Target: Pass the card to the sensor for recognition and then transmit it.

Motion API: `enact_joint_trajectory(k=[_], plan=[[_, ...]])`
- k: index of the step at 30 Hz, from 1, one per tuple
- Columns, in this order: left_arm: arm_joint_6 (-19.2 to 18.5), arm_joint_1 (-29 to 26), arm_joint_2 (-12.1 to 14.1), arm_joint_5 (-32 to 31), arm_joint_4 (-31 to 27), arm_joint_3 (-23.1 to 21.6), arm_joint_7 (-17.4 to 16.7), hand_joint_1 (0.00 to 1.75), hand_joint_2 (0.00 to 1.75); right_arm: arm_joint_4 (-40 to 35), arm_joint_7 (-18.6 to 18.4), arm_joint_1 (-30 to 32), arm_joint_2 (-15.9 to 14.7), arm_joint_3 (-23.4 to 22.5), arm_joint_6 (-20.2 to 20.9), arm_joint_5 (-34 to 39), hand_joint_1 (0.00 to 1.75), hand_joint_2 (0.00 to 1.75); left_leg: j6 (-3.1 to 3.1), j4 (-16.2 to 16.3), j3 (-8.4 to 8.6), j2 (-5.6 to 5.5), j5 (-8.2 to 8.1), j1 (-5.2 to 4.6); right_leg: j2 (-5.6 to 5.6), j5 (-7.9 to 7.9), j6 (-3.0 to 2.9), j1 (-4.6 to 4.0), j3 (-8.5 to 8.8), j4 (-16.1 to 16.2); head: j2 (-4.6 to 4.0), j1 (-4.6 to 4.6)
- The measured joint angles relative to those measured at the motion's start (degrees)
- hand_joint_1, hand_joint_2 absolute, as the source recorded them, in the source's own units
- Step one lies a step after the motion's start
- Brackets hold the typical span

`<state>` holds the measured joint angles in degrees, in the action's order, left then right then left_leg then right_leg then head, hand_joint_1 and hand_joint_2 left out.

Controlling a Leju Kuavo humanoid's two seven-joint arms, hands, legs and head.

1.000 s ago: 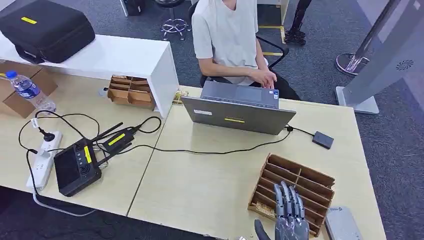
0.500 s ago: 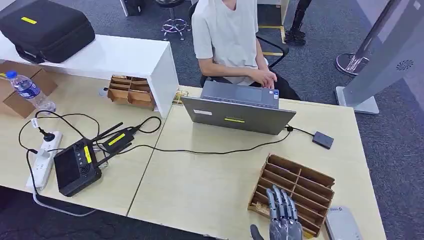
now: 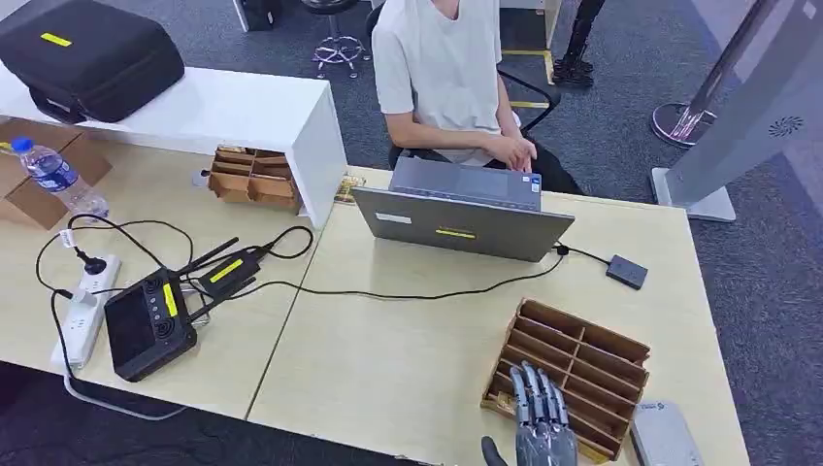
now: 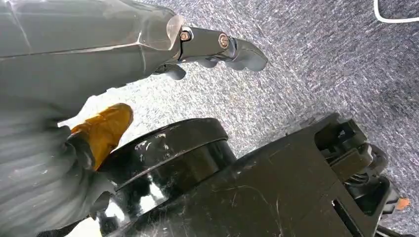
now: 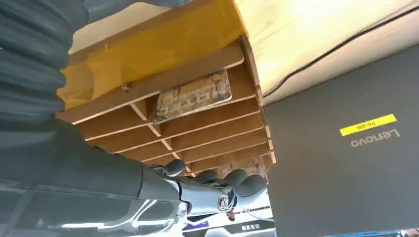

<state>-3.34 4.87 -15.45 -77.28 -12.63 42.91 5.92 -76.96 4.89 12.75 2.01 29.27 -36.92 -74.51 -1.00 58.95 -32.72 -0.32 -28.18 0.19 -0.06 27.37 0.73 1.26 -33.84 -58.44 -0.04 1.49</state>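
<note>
One hand is in play — our right hand (image 3: 540, 427) hovers over the near edge of the wooden slotted tray (image 3: 621, 351), fingers straight and apart, grasping nothing. The left hand (image 4: 217, 47) hangs down over the grey carpet with its fingers loosely extended and nothing in it.

We judge the step in hand is fetching the card from the tray. The right wrist view shows one printed card (image 5: 192, 96) lying flat in a slot next to the tray's taped edge; a second pale thing shows in a farther slot behind our fingers, too hidden to call. To do this well we come down on that one slot only, fingertips clear of the thin dividers, then pinch the card by an edge and lift it straight out — it lies flat, so dragging it toward the slot wall first probably helps get a grip. The tray looks light; pushing sideways could slide it.

Sensor: likely the small black box (image 3: 627, 271) cabled to the laptop (image 3: 464, 219), well beyond the tray. We cannot confirm that.

Count:
- slotted trays — two, one here and one (image 3: 252, 175) under the white shelf
- laptops — one
- cards plainly seen — one
- people at the desk — one
- water bottles — one (image 3: 53, 175)
</note>
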Motion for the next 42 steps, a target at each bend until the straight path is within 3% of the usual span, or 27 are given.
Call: enact_joint_trajectory(k=[16,17,18,42], plan=[[-0.07,0.06,0.0,0.02,0.0,0.0,-0.24,0.0,1.75,4.31,3.5,-0.02,3.3,-5.03,0.0,-0.33,0.0,1.75,0.0,0.0,0.0,0.0,0.0,0.0,0.0,0.0,0.0,0.0,0.0,0.0,0.0,0.0],[-0.07,0.06,0.0,0.02,0.0,0.0,-0.26,0.0,1.75,4.4,3.5,-0.03,3.39,-5.14,0.0,-0.33,1.26,1.75,0.0,0.0,0.0,0.0,0.0,0.0,0.0,0.0,0.0,0.0,0.0,0.0,0.0,0.0],[-0.07,0.06,0.0,0.02,0.0,0.0,-0.26,0.0,1.75,4.48,3.5,-0.03,3.48,-5.31,0.0,-0.33,1.75,1.75,0.0,0.0,0.0,0.0,0.0,0.0,0.0,0.0,0.0,0.0,0.0,0.0,0.0,0.0],[-0.07,0.06,0.0,0.04,0.0,0.0,-0.24,0.0,1.75,5.25,5.68,-0.72,4.4,-6.36,0.0,1.05,1.75,1.75,0.0,0.0,0.07,0.04,0.0,0.0,0.03,0.0,-0.01,-0.01,0.04,0.0,0.0,0.0]])
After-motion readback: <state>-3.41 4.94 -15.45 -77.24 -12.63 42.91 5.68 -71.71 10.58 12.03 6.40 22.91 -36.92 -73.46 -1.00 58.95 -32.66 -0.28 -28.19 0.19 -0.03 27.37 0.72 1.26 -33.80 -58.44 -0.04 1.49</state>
